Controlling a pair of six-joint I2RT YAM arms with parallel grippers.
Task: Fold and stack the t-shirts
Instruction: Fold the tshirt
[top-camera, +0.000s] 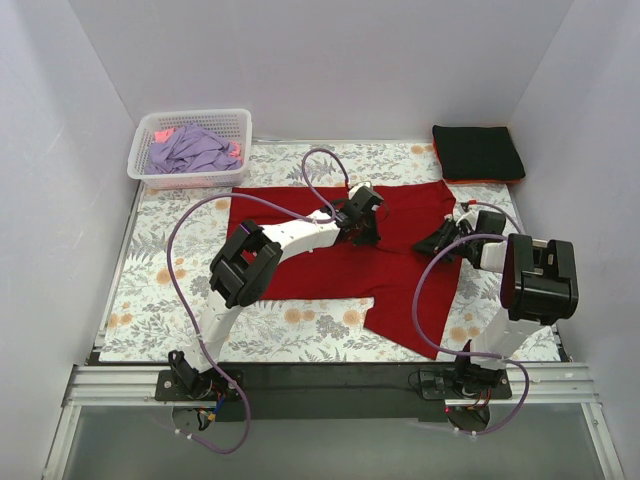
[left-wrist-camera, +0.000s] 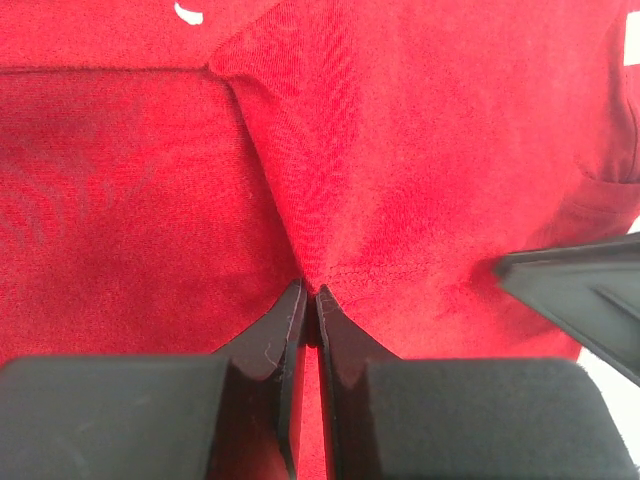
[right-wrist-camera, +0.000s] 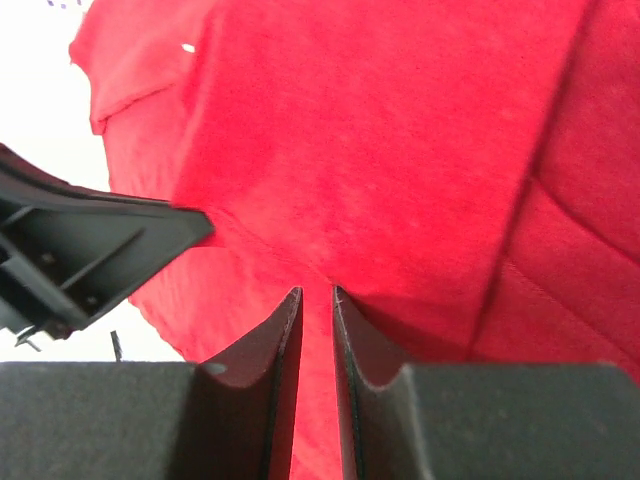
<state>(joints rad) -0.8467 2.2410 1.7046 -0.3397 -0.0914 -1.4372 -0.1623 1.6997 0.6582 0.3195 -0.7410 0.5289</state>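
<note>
A deep-red t-shirt (top-camera: 400, 280) lies spread on the floral cloth, its right part folded down toward the near edge. My left gripper (top-camera: 362, 224) sits over its upper middle. In the left wrist view that gripper (left-wrist-camera: 310, 292) is shut on a raised fold of the red shirt (left-wrist-camera: 400, 150) by a stitched hem. A white neck label (left-wrist-camera: 187, 12) shows at the top. My right gripper (top-camera: 446, 240) is at the shirt's right side. In the right wrist view it (right-wrist-camera: 317, 295) is just over the red cloth (right-wrist-camera: 400, 130), jaws narrowly apart.
A white lattice basket (top-camera: 190, 181) at the back left holds a lavender shirt (top-camera: 190, 150) and a pink one (top-camera: 163, 133). A folded black shirt (top-camera: 478, 152) lies at the back right with an orange-red edge beneath it. White walls stand on three sides.
</note>
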